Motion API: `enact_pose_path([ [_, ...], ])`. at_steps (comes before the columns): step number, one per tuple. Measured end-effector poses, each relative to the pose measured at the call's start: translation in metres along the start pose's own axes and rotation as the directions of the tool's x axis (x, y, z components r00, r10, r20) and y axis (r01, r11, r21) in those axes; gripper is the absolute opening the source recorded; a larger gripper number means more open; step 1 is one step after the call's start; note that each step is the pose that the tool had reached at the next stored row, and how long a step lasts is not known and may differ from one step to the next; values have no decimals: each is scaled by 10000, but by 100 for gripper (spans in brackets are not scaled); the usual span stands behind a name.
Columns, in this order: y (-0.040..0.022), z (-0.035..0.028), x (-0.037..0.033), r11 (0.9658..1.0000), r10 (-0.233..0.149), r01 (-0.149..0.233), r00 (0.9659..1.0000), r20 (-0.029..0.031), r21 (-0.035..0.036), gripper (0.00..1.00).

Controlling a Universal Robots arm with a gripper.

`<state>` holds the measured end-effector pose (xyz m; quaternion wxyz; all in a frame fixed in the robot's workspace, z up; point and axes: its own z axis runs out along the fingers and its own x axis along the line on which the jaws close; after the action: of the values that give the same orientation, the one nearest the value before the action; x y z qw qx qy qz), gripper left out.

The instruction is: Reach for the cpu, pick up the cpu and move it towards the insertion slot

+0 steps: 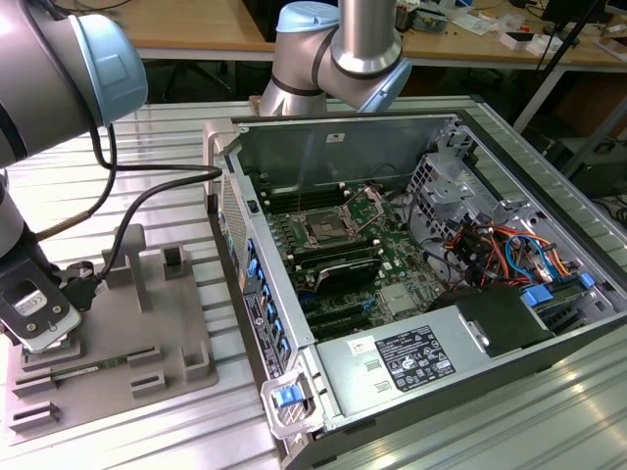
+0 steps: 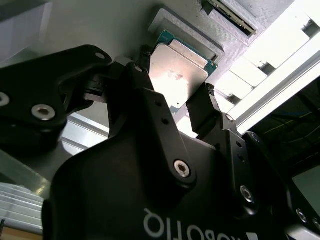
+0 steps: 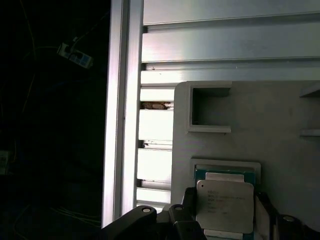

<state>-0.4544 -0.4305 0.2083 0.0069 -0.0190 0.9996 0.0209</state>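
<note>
The cpu [image 2: 177, 70], a flat square chip with a silver top and a teal-green rim, lies in a raised square frame on the grey plastic tray [image 1: 167, 333]. In both wrist views my gripper [image 2: 175, 79] straddles it, one black finger against each of two opposite edges, shut on it. In the first wrist view the cpu [image 3: 225, 205] sits between the same fingers [image 3: 187, 200]. In the exterior view the gripper [image 1: 41, 318] hangs low over the tray's corner at the exterior view's left. The insertion slot [image 1: 323, 230], a dark socket with a metal frame, is on the green board inside the open computer case.
The open case [image 1: 392, 255] fills the exterior view's right, with its side wall [image 1: 250, 284] between tray and board. Raised blocks [image 1: 176, 259] stand on the tray. A black cable [image 1: 147, 201] loops from the arm. The ribbed metal table's edge [image 3: 120, 125] lies close to the tray.
</note>
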Motion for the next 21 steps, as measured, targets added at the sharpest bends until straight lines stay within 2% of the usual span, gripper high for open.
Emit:
enact_pose_path([
  [3,2,-40,-1,10000,0,0,10000,1,0,55],
  [10,3,-77,-1,10000,0,0,10000,1,-1,55],
  [21,4,-99,-2,10000,0,0,10000,1,0,55],
])
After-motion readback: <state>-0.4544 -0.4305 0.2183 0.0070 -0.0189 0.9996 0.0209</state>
